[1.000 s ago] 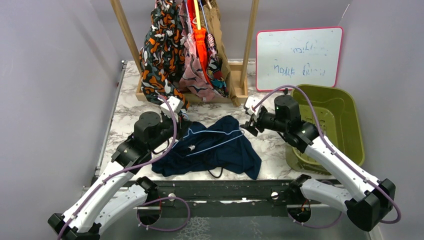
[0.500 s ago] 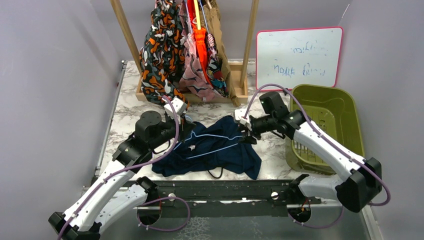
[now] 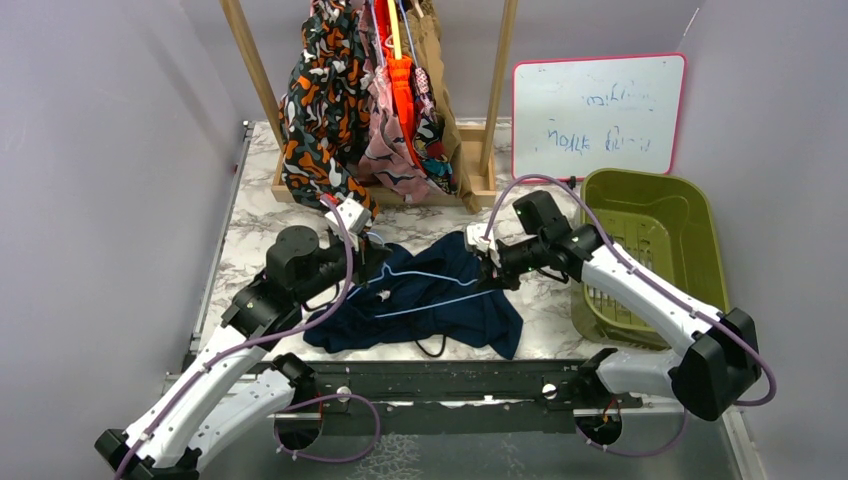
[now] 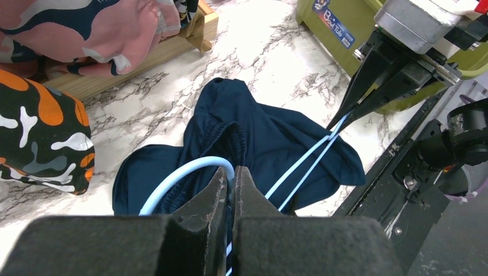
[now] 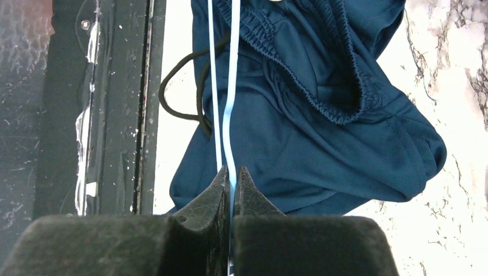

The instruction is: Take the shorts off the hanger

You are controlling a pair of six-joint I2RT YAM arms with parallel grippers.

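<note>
We see a white board point(image 3: 598, 115) with a pink rim. It has blue writing on it, but we cannot read the words. The green tub point(image 3: 712, 260) has a small blue sticker point(image 4: 334, 22) on its side. Its smaller letters are too blurry for us to read.

The left claw point(image 4: 231, 172) is shut tight. It pinches the round hook end of a thin light blue hanger point(image 4: 299, 167). The right claw point(image 5: 231, 171) is shut tight too. It pinches the two thin bars at the other end of the hanger.

The navy shorts point(image 3: 440, 315) lie in a soft, crumpled heap on the table point(image 3: 260, 220), between the two arms. The hanger is held up above them, and its hook comes up by the waistband. The waistband is puckered and stretchy. A thin black cord point(image 5: 178, 92) curls out from the shorts in a loop.

The table is white with grey lines, like marble. The fingers of both claws are black and look rough.

More shorts hang on a wooden rack point(image 3: 497, 90) at the back: a black, orange and white blotchy pair point(image 3: 320, 100), a pink printed pair point(image 3: 385, 140), a bright orange pair point(image 3: 403, 90) and a tan pair point(image 3: 430, 50). The blotchy pair hangs down close to the left claw.

The tub looks hard and has little slots in its wall.
</note>
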